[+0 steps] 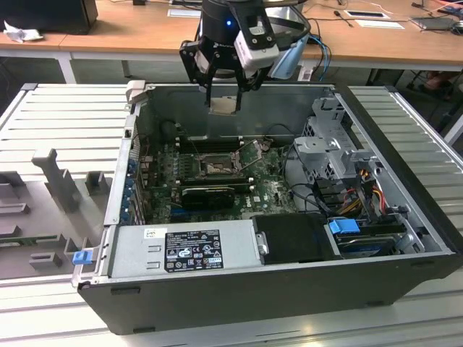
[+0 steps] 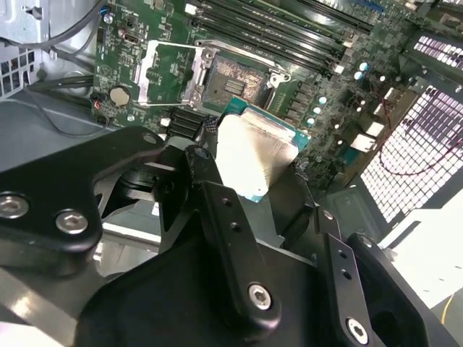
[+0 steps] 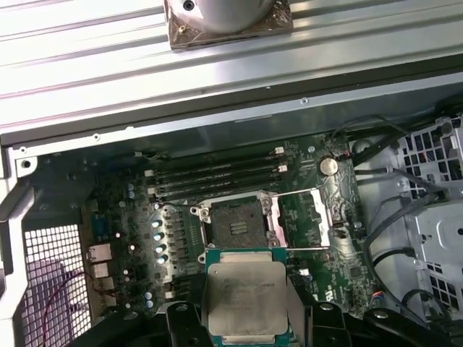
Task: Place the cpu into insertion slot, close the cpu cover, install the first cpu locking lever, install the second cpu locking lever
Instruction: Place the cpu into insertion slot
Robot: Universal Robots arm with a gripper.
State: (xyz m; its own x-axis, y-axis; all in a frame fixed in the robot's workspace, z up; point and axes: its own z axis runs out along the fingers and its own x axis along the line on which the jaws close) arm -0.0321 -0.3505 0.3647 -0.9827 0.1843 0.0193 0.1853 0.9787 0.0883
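Pincer (image 1: 223, 100) on the single arm hangs over the open computer case (image 1: 289, 296), its black fingers (image 3: 179, 318) closed on opposite edges of the cpu (image 1: 222, 107); the chip is held flat in the air with its pale metal face up, and it shows in both wrist views (image 2: 253, 155) (image 3: 244, 300); it is above the green motherboard (image 1: 268, 191) and clear of the insertion slot (image 3: 235, 224), whose dark centre is bare; the cpu cover (image 3: 323, 217) lies swung open just beside that socket, with the long black memory slots (image 3: 217, 173) on the socket's other side. The case lies on its side on a ribbed grey metal table (image 1: 65, 116); a grey power supply (image 1: 181, 249) with a label sits along its near wall, and a metal drive cage (image 1: 329, 144) with coloured cables stands at the exterior view's right; a grey moulded fixture tray (image 1: 43, 210) rests on the table at the exterior view's left; wooden desks (image 1: 130, 29) run across the room behind.
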